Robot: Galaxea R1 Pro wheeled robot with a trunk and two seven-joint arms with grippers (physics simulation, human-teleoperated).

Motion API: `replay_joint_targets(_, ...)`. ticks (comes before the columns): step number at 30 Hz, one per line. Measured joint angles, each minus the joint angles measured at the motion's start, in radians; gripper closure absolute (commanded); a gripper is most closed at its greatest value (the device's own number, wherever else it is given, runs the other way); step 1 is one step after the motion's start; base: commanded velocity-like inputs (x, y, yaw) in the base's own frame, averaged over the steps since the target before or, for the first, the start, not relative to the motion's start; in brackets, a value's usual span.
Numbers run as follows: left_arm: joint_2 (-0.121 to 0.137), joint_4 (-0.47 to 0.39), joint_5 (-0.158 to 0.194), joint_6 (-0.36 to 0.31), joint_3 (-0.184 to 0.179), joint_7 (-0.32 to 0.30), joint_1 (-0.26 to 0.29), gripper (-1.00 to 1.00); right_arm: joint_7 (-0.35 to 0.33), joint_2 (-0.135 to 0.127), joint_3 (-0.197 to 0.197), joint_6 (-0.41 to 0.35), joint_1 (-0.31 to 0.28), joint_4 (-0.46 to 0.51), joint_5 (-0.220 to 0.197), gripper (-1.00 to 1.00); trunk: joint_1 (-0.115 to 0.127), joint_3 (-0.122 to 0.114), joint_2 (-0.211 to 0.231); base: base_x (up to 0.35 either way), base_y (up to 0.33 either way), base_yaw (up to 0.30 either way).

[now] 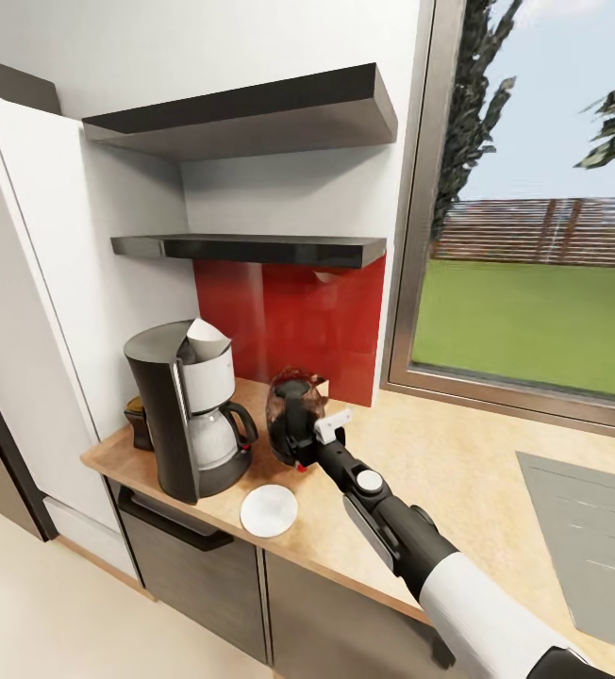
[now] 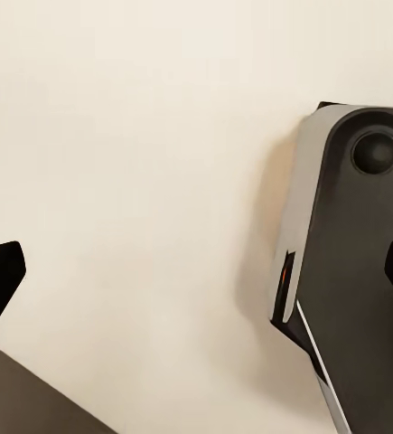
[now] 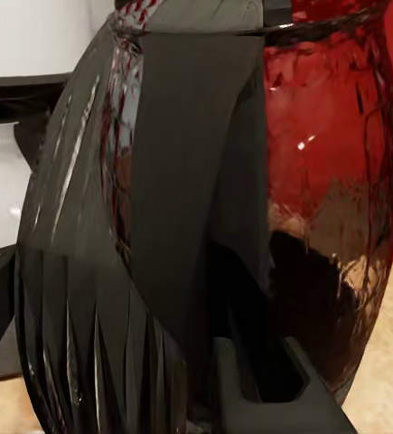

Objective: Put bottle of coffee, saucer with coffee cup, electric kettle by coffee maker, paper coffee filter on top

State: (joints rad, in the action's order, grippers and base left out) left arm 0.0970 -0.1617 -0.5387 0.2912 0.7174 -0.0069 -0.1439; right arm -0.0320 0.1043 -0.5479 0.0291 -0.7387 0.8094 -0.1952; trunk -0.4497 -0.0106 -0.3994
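The black and white coffee maker [image 1: 190, 420] stands at the counter's left end with a white paper filter [image 1: 206, 335] on its top. A white saucer [image 1: 269, 510] lies in front of it near the counter edge. Right of the coffee maker is the glass electric kettle [image 1: 293, 410], upright. My right gripper [image 1: 300, 443] is shut on its black handle [image 3: 196, 181], which looms close in the right wrist view. A small brown object [image 1: 139, 420] sits half hidden behind the coffee maker. My left gripper [image 2: 196, 276] is open over pale floor.
Two dark shelves [image 1: 251, 248] hang above the red backsplash [image 1: 298, 321]. A large window [image 1: 534, 245] runs along the right wall. A grey inset panel [image 1: 590, 538] lies in the counter [image 1: 458, 471] at right. Part of the robot's body [image 2: 350, 271] shows below the left gripper.
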Motion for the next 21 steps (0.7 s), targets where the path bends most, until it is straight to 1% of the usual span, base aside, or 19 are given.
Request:
replay_joint_targets(1,0.000,0.000,0.000,0.000,0.000,0.000,0.000,-1.00,0.000,0.000,0.000,0.000,0.000,-0.001,0.000,1.00,0.000,0.000,0.000,0.000,0.000,0.000)
replay_joint_targets(2,0.000,0.000,0.000,0.000,0.000,0.000,0.000,-1.00,0.000,0.000,0.000,0.000,0.000,-0.002,0.000,-1.00,0.000,0.000,0.000,0.000,0.000,0.000)
replay_joint_targets(21,0.000,0.000,0.000,0.000,0.000,0.000,0.000,-1.00,0.000,0.000,0.000,0.001,0.000,-0.012,0.000,-1.00,0.000,0.000,0.000,0.000,0.000,0.000)
